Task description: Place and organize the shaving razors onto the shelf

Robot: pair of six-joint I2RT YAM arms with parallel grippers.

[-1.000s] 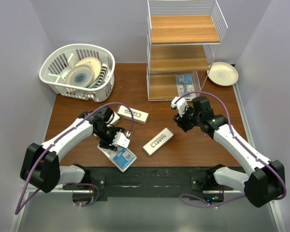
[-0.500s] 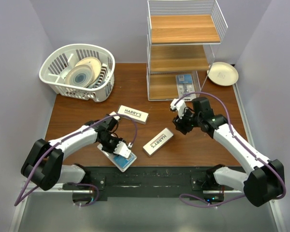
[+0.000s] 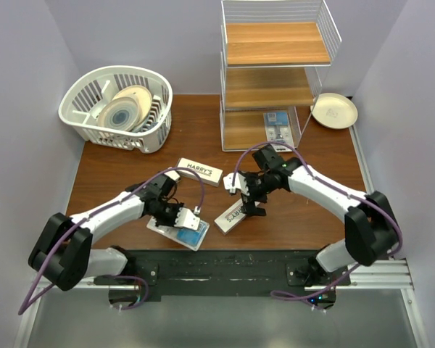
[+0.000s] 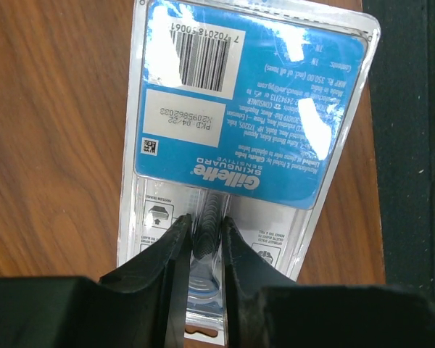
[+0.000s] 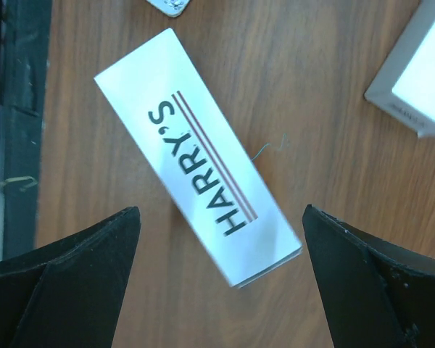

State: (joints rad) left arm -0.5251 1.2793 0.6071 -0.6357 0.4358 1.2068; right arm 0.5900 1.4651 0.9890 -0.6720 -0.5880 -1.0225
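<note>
A clear blister pack of razors (image 3: 175,233) with a blue card lies on the table near the front edge. My left gripper (image 3: 189,217) is closed narrowly on its raised razor bubble; in the left wrist view the gripper (image 4: 203,221) pinches the pack (image 4: 254,109). My right gripper (image 3: 246,201) is open wide just above a white HARRY'S box (image 3: 230,217). In the right wrist view the gripper (image 5: 219,210) has the box (image 5: 196,156) lying slantwise between its jaws. A second HARRY'S box (image 3: 200,171) lies behind. Another blister pack (image 3: 279,127) lies on the bottom tier of the shelf (image 3: 275,43).
A white slatted basket (image 3: 81,101) with round plates (image 3: 123,109) stands at the back left. A cream plate (image 3: 333,110) lies right of the shelf. A white box end (image 3: 171,176) shows by my left arm. The black front rail (image 4: 413,145) runs close to the pack.
My right arm swung left from near the shelf to above the HARRY'S box. My left gripper closed on the blister pack, and the pack has turned to lie more crosswise.
</note>
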